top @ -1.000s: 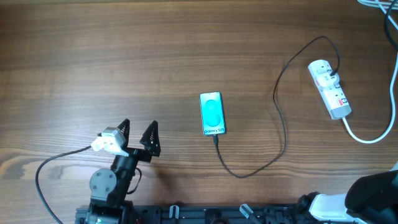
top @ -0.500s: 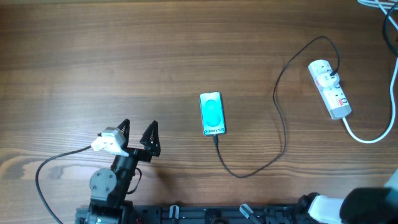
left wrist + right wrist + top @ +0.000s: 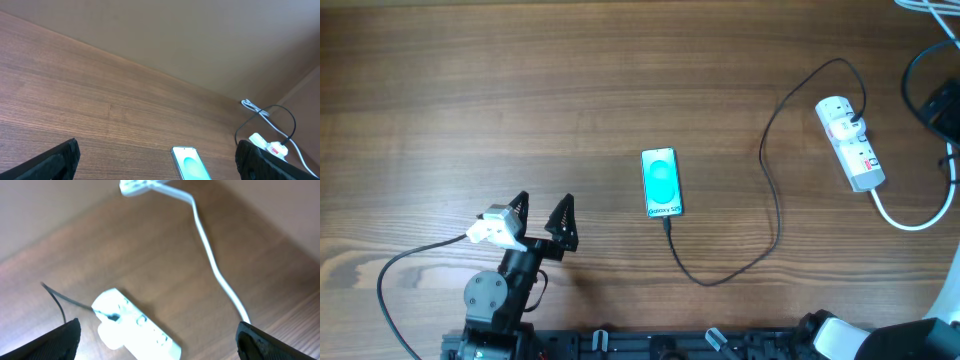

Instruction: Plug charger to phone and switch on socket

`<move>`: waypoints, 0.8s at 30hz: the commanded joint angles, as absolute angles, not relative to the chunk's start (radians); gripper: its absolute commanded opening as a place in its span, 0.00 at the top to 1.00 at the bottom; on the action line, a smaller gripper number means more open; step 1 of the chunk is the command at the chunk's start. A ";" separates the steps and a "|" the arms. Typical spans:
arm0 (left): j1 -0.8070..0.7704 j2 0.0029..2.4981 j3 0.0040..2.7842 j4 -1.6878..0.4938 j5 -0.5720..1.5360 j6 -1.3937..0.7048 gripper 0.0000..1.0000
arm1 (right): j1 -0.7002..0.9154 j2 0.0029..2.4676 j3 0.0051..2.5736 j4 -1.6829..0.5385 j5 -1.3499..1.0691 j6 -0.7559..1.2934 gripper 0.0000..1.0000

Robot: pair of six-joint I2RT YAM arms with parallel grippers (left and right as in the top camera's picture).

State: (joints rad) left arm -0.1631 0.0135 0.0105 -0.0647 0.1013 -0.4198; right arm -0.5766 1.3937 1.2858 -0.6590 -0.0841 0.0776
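Observation:
The phone [image 3: 662, 183] lies flat mid-table, its teal screen up; the left wrist view has it low in the picture [image 3: 190, 164]. The charger [image 3: 772, 215], a thin black cable, runs from the phone's near end in a loop to the white socket [image 3: 850, 143] at the right. My left gripper [image 3: 542, 213] rests open to the left of the phone, nothing between its fingers. My right gripper [image 3: 160, 342] hangs open above the socket [image 3: 135, 327], which looks blurred and bright below it.
The socket's thick white cord [image 3: 910, 222] curves off to the right edge and shows in the right wrist view [image 3: 215, 265]. A dark part of the right arm [image 3: 944, 102] sits at the right edge beside the socket. A black robot cable [image 3: 395, 275] loops at the front left.
The right arm's bulk is still in the bottom right corner and a dark part of it now shows at the right edge near the socket. Left arm, phone and cable are unchanged.

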 commanded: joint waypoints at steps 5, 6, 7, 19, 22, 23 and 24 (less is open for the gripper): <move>-0.165 0.003 0.006 -0.071 0.092 -0.400 0.00 | -0.569 1.394 1.106 -0.656 -0.078 0.081 0.00; -0.165 0.003 0.006 -0.072 0.092 -0.400 0.00 | -0.569 1.394 1.095 -0.657 -0.078 0.081 0.00; -0.165 0.003 0.006 -0.072 0.092 -0.400 0.00 | -0.569 1.394 1.085 -0.656 -0.078 0.081 0.00; -0.165 0.003 0.006 -0.072 0.092 -0.400 0.00 | -0.569 1.394 1.073 -0.656 -0.078 0.081 0.00; -0.165 0.003 0.006 -0.072 0.092 -0.400 0.00 | -0.569 1.394 1.073 -0.656 -0.078 0.081 0.00; -0.165 0.003 0.006 -0.072 0.092 -0.400 0.00 | -0.569 1.394 1.072 -0.656 -0.078 0.081 0.00; -0.165 0.003 0.006 -0.072 0.092 -0.400 0.00 | -0.569 1.394 1.071 -0.656 -0.078 0.081 0.00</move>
State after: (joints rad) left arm -0.1631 0.0135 0.0105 -0.0647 0.1013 -0.4194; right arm -0.5766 1.3937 1.0840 -0.6582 -0.0845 0.0776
